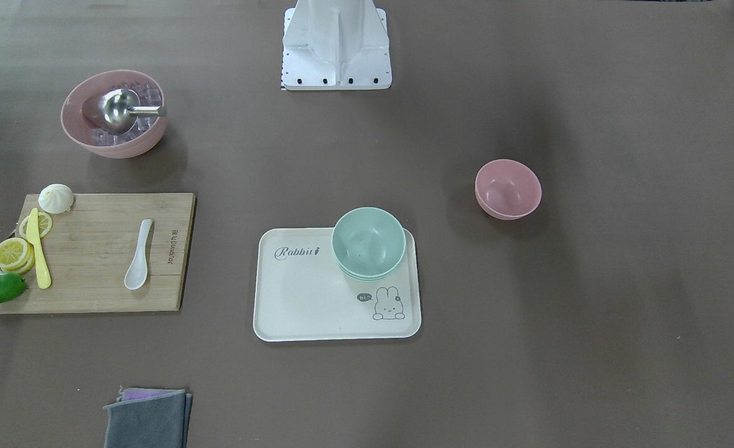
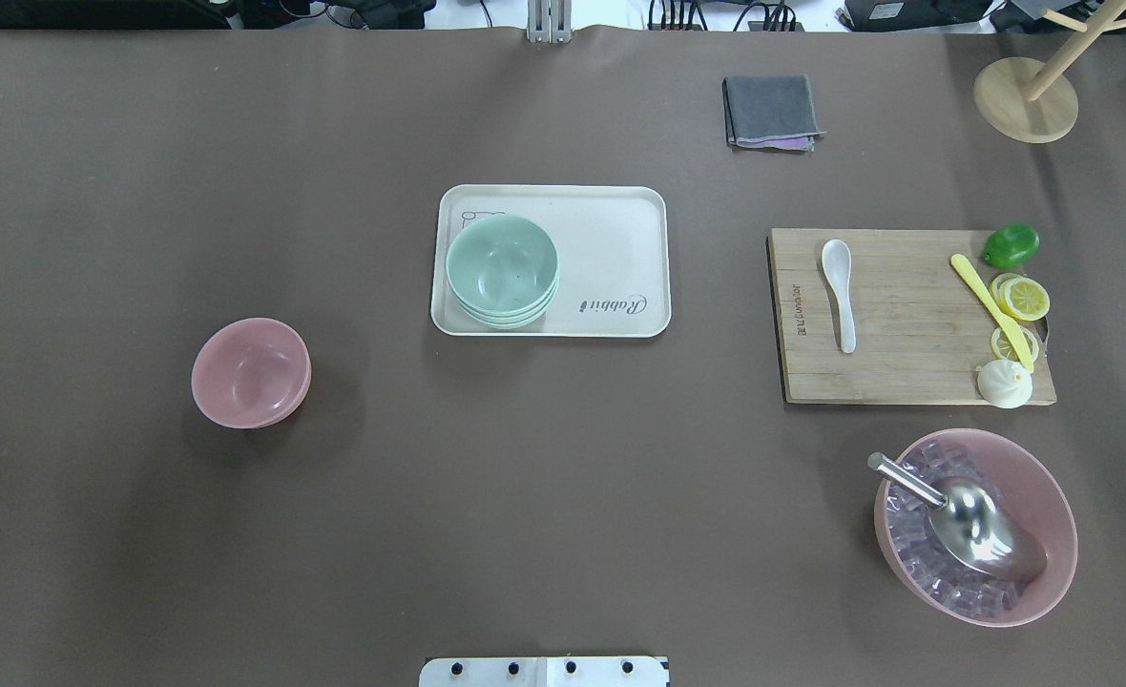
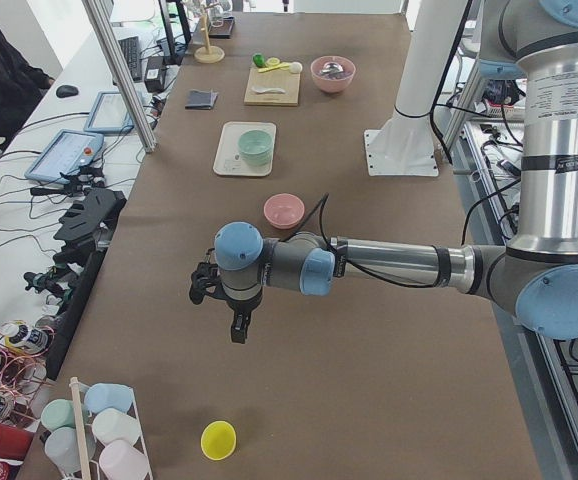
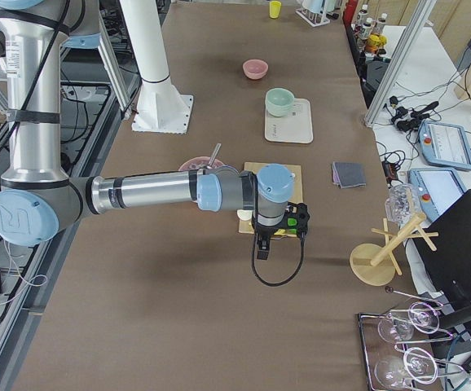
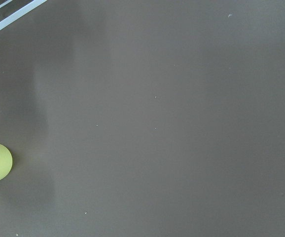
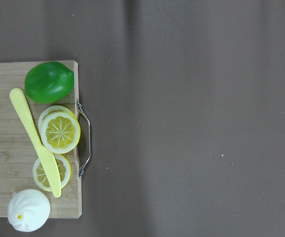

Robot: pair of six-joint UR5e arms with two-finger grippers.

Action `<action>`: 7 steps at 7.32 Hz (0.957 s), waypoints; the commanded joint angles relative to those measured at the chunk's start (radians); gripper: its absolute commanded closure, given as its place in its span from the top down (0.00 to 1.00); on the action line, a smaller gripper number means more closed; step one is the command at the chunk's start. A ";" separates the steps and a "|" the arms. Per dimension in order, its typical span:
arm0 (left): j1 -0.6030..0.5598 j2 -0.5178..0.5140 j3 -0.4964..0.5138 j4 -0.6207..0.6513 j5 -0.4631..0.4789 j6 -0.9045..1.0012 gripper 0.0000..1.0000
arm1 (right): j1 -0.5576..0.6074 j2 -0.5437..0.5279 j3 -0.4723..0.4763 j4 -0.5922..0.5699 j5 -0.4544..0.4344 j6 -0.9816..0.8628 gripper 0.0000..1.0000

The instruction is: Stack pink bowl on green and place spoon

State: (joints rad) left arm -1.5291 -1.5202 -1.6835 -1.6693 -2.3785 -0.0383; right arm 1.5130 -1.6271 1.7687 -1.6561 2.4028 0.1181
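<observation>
Pink bowl (image 2: 250, 372): upright on the bare table (image 2: 563, 496), on the robot's left, well apart from the tray (image 2: 620, 229).
Green bowl (image 2: 502, 269): upright in one corner of the tray; ridges under its rim suggest more bowls nested beneath.
Spoon (image 2: 840, 291): white, flat on the board (image 2: 907, 363) on the robot's right, scoop toward the operators' side, near the board's tray-side end.
How the bowl handles: probably light, stiff, smooth plastic. It is unlikely to break but may slide in the jaws or tip when lifted by one side.
Where to hold the bowl: the rim wall, one finger inside and one outside, then lower it level into the green bowl.
How the spoon handles: small, light, glossy and low on the wood, so easy to skid away. If ceramic, it could chip.
Where to hold the spoon: across the thin handle near its middle, fingers coming straight down.
Left gripper (image 3: 236, 335): hangs above bare table toward the table's left end, beyond the pink bowl, touching nothing. It shows only in a side view, so I cannot tell how far apart its jaws are.
Right gripper (image 4: 261, 254): hangs over bare table just past the board's outer end, beyond the lime (image 6: 49, 81) and lemon slices (image 6: 59, 132), apart from the spoon. Its jaw gap cannot be told either.
</observation>
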 commanded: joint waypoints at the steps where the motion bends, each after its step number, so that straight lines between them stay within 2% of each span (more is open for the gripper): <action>1: 0.004 -0.018 -0.012 -0.004 -0.001 0.002 0.98 | 0.001 0.000 0.000 -0.001 -0.001 0.000 1.00; 4: 0.009 -0.029 -0.030 -0.050 -0.007 -0.002 0.98 | 0.000 0.004 0.002 -0.001 -0.001 -0.002 1.00; 7: 0.017 -0.139 -0.038 -0.052 -0.013 -0.049 0.98 | 0.000 0.004 0.008 -0.001 0.004 -0.009 1.00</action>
State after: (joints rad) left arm -1.5157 -1.6144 -1.7192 -1.7180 -2.3874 -0.0543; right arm 1.5126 -1.6270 1.7752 -1.6557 2.4065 0.1100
